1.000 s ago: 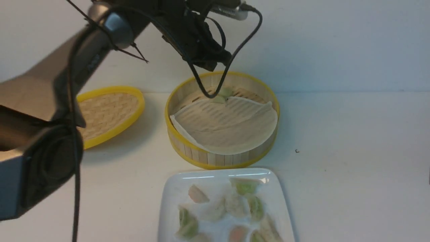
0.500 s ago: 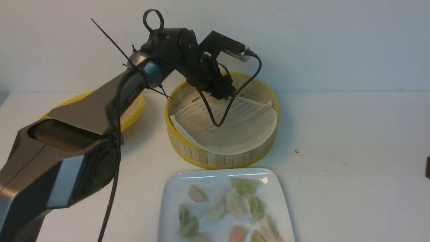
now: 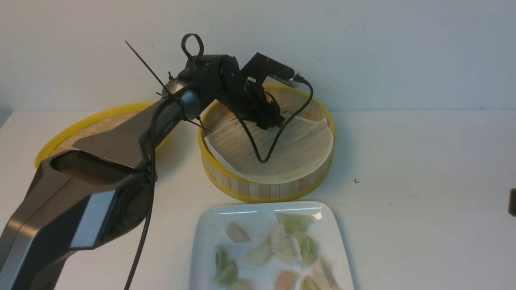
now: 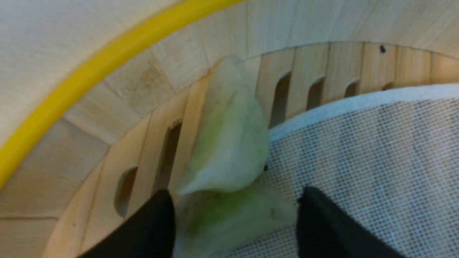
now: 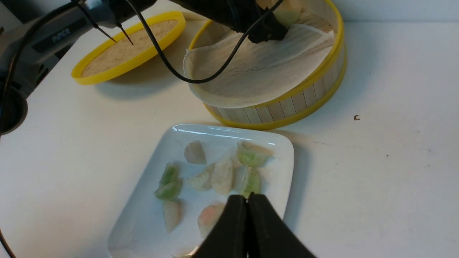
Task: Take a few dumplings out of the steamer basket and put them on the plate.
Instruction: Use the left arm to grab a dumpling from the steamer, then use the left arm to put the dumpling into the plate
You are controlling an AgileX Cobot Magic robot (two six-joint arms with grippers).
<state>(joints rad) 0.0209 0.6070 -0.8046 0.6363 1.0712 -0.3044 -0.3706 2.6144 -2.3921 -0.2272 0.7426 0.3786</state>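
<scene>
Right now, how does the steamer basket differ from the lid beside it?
The steamer basket is deep with a vertical-slat wall; the lid is shallow and woven. The basket holds a liner sheet and green dumplings; the lid shows none. Both are round with yellow rims.

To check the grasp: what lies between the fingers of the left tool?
A pale green dumpling lies between the open fingers of the left tool, seen in the left wrist view; a second dumpling sits beyond it.
</scene>
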